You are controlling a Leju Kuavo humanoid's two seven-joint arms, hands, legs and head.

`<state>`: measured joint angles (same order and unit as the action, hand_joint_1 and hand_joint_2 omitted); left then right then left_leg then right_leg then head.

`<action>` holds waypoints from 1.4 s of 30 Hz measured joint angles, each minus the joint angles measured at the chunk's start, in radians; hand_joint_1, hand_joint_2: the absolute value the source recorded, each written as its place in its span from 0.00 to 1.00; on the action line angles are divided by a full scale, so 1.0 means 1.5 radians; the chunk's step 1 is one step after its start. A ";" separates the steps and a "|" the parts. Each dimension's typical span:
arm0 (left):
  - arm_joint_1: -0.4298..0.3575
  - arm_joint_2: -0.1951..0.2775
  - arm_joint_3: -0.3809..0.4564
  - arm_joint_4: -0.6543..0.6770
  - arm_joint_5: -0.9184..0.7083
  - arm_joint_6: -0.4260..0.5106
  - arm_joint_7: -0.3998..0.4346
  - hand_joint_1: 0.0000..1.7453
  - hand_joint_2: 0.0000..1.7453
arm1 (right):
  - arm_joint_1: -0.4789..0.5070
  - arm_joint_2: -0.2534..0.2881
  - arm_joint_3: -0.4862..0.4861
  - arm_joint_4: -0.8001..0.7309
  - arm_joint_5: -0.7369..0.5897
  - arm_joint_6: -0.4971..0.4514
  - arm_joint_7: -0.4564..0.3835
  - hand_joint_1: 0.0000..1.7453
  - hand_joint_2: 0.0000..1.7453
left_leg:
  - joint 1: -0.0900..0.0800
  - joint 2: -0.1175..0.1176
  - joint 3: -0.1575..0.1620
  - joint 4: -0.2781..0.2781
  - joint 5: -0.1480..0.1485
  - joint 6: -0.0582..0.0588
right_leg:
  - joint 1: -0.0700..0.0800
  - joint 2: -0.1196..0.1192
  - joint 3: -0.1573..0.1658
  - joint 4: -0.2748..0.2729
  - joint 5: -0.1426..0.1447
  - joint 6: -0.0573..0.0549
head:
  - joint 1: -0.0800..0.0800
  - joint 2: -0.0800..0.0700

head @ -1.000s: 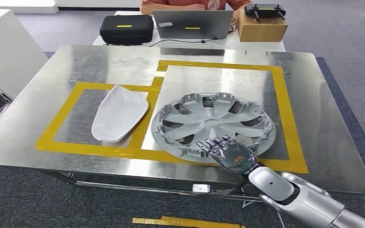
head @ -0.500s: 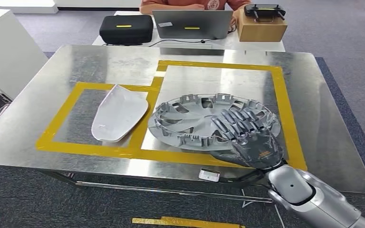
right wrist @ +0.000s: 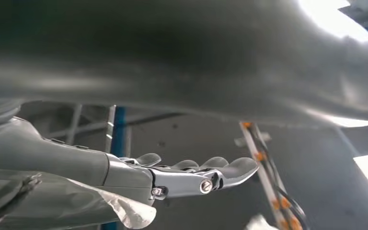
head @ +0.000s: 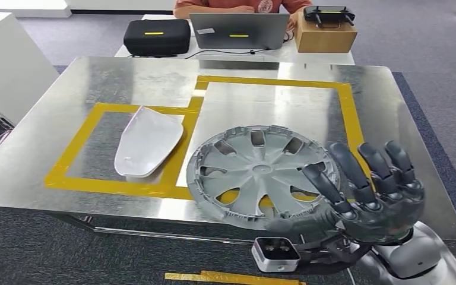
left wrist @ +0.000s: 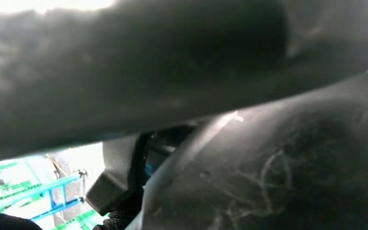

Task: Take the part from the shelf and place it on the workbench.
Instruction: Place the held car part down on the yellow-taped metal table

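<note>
The steel workbench carries a frame of yellow tape. The grey wheel cover, the task's part, sits on the near side of the workbench, lying flat on the workbench top, its near rim close to the near edge. At that near rim is the right hand, its dark fingers spread and raised beside the cover, its thumb above the rim; it does not grip the cover. A white curved panel lies flat on the workbench just beside the wheel cover, inside the smaller taped box. Beyond the far edge of the workbench stand a laptop, a black case and a cardboard box
</note>
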<state>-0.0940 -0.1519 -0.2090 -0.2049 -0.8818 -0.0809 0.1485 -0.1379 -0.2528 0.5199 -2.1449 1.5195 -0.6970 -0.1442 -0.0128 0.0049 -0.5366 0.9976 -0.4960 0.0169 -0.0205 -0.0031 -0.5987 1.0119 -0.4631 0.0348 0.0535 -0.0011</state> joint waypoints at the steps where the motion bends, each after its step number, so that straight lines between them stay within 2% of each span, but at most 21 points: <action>1: 0.000 0.000 0.000 0.000 -0.003 -0.003 -0.002 0.00 0.00 | 0.002 0.008 -0.003 -0.012 -0.034 0.000 -0.041 0.00 0.00 | 0.000 0.000 0.000 0.000 0.000 0.000 | 0.000 0.000 0.000 0.000 0.000 0.000 | 0.000 0.000; 5: -0.003 0.001 0.000 0.000 -0.016 -0.015 -0.009 0.00 0.00 | 0.029 0.079 -0.061 -0.037 -0.226 0.000 -0.319 0.00 0.00 | 0.000 0.000 0.000 0.001 0.000 0.000 | 0.000 0.000 0.000 0.000 0.000 0.000 | 0.000 0.000; 7: -0.005 0.002 0.000 0.000 -0.020 -0.020 -0.011 0.00 0.00 | 0.034 0.099 -0.081 -0.045 -0.266 0.000 -0.375 0.00 0.00 | 0.000 0.000 0.000 0.001 0.000 0.000 | 0.000 0.000 0.000 0.000 0.000 0.000 | 0.000 0.000; 13: -0.011 0.002 -0.002 0.000 -0.033 -0.030 -0.014 0.00 0.00 | 0.036 0.121 -0.097 -0.062 -0.304 0.000 -0.368 0.00 0.00 | 0.000 0.001 0.000 0.001 0.000 0.000 | 0.000 0.001 0.000 0.000 0.001 0.000 | 0.000 0.000; 32: -0.015 0.002 -0.005 0.000 -0.053 -0.040 -0.022 0.00 0.00 | 0.035 0.125 -0.109 -0.083 -0.288 0.000 -0.368 0.00 0.00 | 0.000 0.001 0.000 0.002 0.000 0.000 | 0.000 0.001 0.000 0.000 0.001 0.000 | 0.000 0.000; 39: -0.015 0.003 -0.005 0.000 -0.054 -0.037 -0.018 0.00 0.00 | 0.037 0.134 -0.113 -0.088 -0.276 0.000 -0.368 0.00 0.00 | -0.002 0.001 -0.004 0.009 -0.003 0.006 | -0.002 0.001 0.001 -0.003 0.005 0.006 | 0.000 0.000; 41: -0.015 0.004 -0.005 0.000 -0.054 -0.036 -0.017 0.00 0.00 | 0.037 0.137 -0.115 -0.090 -0.273 0.000 -0.368 0.00 0.00 | 0.000 0.003 -0.002 0.002 0.002 0.011 | -0.002 0.001 0.001 -0.005 0.006 0.010 | 0.000 0.000; 42: -0.015 0.003 -0.005 0.000 -0.054 -0.036 -0.017 0.00 0.00 | 0.037 0.138 -0.116 -0.092 -0.272 0.000 -0.368 0.00 0.00 | 0.002 0.004 0.000 -0.004 0.006 0.015 | -0.001 0.001 -0.003 0.001 -0.001 0.012 | 0.001 0.000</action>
<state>-0.1167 -0.1469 -0.2163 -0.2051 -0.9625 -0.1347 0.1225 -0.0822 -0.0454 0.3462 -2.2823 1.1113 -0.6966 -0.6956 -0.0096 0.0115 -0.5372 0.9918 -0.4863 0.0396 -0.0221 -0.0012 -0.6030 1.0141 -0.4646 0.0526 0.0549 -0.0011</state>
